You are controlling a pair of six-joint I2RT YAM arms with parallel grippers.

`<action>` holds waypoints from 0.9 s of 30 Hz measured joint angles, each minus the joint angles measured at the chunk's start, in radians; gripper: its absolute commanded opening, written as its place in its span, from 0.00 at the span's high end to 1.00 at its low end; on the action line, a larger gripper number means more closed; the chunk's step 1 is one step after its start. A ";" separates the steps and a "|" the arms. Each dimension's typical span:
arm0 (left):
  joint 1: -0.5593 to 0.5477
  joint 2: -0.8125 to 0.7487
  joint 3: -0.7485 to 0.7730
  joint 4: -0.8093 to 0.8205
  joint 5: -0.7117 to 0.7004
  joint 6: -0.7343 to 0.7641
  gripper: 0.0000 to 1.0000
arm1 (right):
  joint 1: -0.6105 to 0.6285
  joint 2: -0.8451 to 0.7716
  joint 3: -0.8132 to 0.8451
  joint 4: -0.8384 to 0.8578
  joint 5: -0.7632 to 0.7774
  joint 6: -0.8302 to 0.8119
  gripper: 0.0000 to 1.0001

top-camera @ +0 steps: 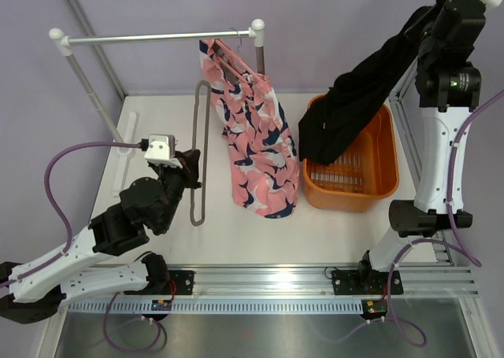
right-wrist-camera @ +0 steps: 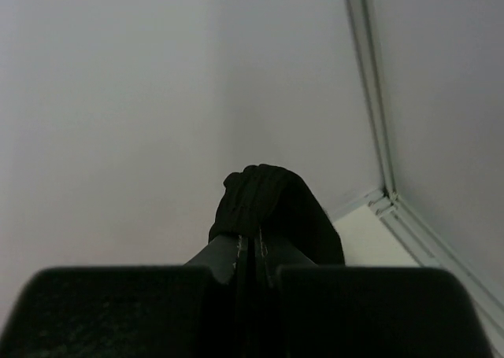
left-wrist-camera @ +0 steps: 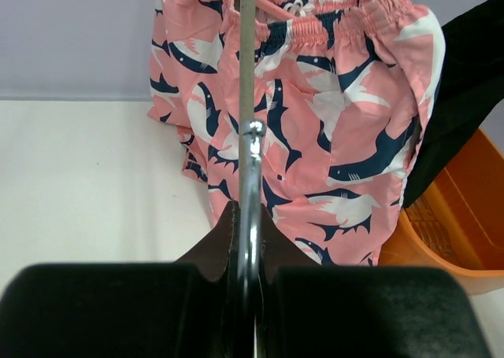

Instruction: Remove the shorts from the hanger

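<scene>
Pink shark-print shorts (top-camera: 256,149) hang from a pink hanger (top-camera: 233,65), legs down.

Pale lilac walls (top-camera: 157,4) are closing in the white counter (top-camera: 252,236) on its far sides, and soft, even light is falling across it. A garment rack (top-camera: 157,38) with white corner joints is standing toward the back left. A slotted aluminium rail (top-camera: 276,278) is running along the near edge, and a metal frame post (right-wrist-camera: 372,98) is rising in the right corner.
</scene>
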 measured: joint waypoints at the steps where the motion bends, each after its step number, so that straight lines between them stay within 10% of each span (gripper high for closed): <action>1: 0.000 0.003 -0.003 -0.004 0.001 -0.002 1.00 | 0.001 -0.017 -0.059 0.010 -0.031 0.017 1.00; 11: 0.005 0.037 -0.016 -0.020 0.001 -0.021 1.00 | 0.021 -0.286 -0.723 0.077 -0.297 0.094 0.98; 19: 0.057 0.080 0.055 -0.101 0.003 -0.052 1.00 | 0.045 -0.426 -1.022 0.097 -0.312 0.099 0.27; 27: 0.240 0.200 0.251 -0.277 0.175 -0.108 1.00 | 0.045 -0.539 -1.168 0.100 -0.327 0.090 0.19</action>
